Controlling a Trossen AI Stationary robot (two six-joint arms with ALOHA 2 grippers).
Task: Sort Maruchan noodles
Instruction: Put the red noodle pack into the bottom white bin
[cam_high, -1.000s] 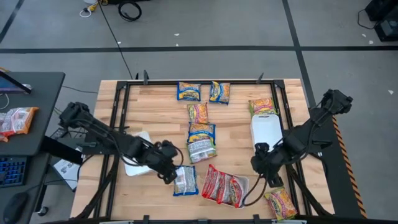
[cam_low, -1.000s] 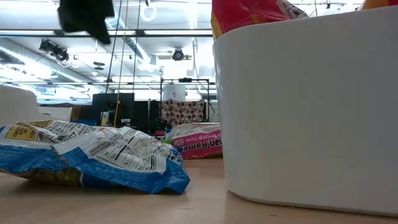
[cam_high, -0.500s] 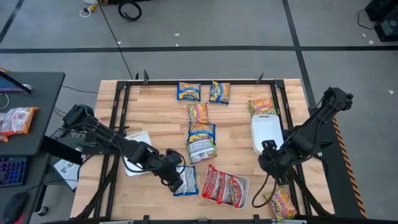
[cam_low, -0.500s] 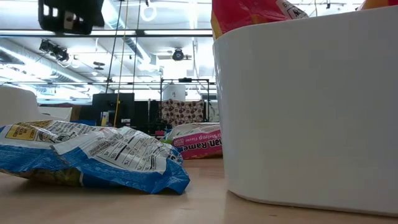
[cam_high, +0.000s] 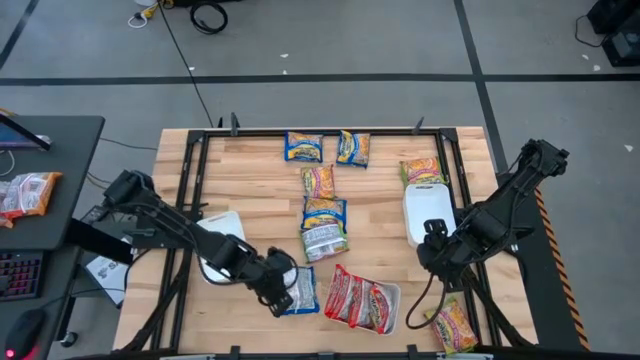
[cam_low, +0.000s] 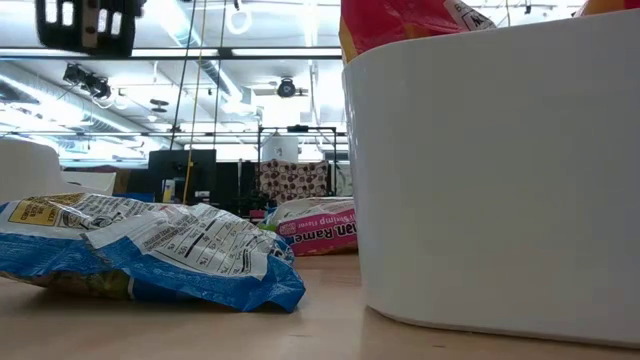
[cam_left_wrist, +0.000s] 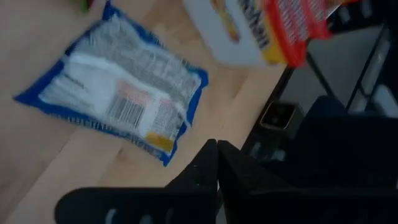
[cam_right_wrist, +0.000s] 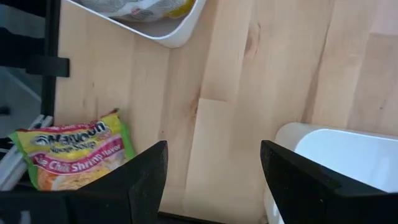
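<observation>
Item 1, nearest edge of table. Yellow-orange-green packet (cam_high: 452, 327) lay at the front right corner, label up. Beside it toward the centre stood the front tray (cam_high: 394, 296), white, holding red-and-silver packets (cam_high: 357, 298).

Item 2. Blue-and-yellow packet (cam_high: 298, 290), printed back up, lay just left of that tray, long axis running front to back in the high view. The left gripper (cam_high: 275, 292) hung just beside its left edge, fingers (cam_left_wrist: 208, 168) pressed together on nothing; the wrist view showed the packet lying ahead of the fingertips, untouched. The left arm was by far the nearer of the two. Judgement: a grasp would call for the fingers to part and travel a short way rightward over the packet.

Item 3. The right gripper (cam_high: 432, 246) waited mid-right, spread wide and empty, beside the right tray (cam_high: 424, 208), white. The left tray (cam_high: 215, 268), also white, lay partly under the left arm.

Item 4, centre. A silver-backed packet (cam_high: 324, 241) touched an orange-faced one (cam_high: 324, 212); a further packet (cam_high: 318, 180) lay behind these.

Item 5, far edge. Two blue-and-yellow packets (cam_high: 303, 147), (cam_high: 352, 148) side by side; one yellow-orange-green packet (cam_high: 421, 170) behind the right tray.
</observation>
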